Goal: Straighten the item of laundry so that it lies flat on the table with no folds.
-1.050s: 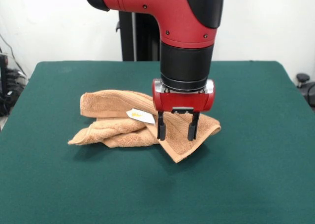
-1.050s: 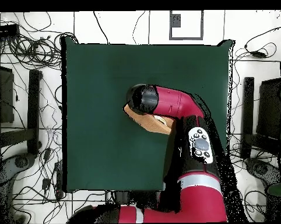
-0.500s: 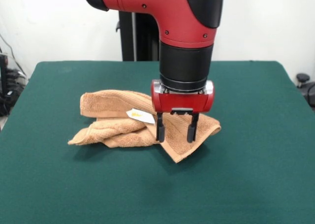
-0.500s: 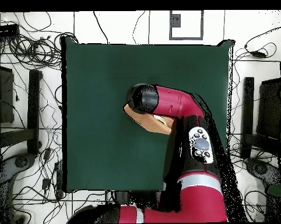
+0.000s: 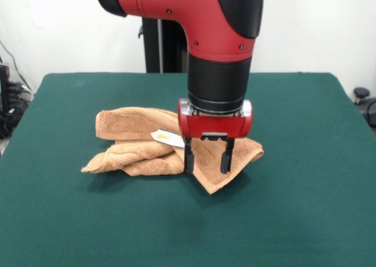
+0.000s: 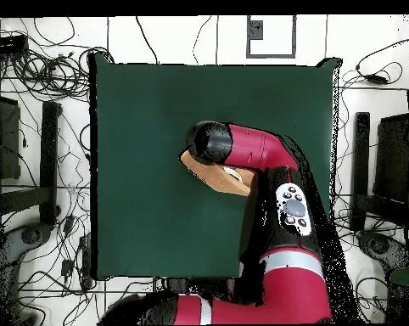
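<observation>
Hovering item: gripper [image 5: 207,160], fingers spread apart, tips low over the laundry, nothing pinched between them; whether the tips touch the cloth cannot be told. The posture, pointing straight down with an open gap, suits a descent to take hold of a layer.

Item below the gripper: towel [image 5: 135,144], light brown terry, bunched and folded over itself. One flap lies directly under and just in front of the fingers, ending in a corner that points toward the camera side. The thicker rolled folds lie to the picture-left of the gripper. Judged not yet flat; straightening remains to be done.

Item beside the picture-left finger: small white tag [image 5: 167,138] with yellow print, lying on the folds.

Supporting item: table [image 5: 305,179], dark green, bare on all sides of the towel.

Overhead view: the arm [image 6: 259,153] hides most of the cloth; only an edge shows.
</observation>
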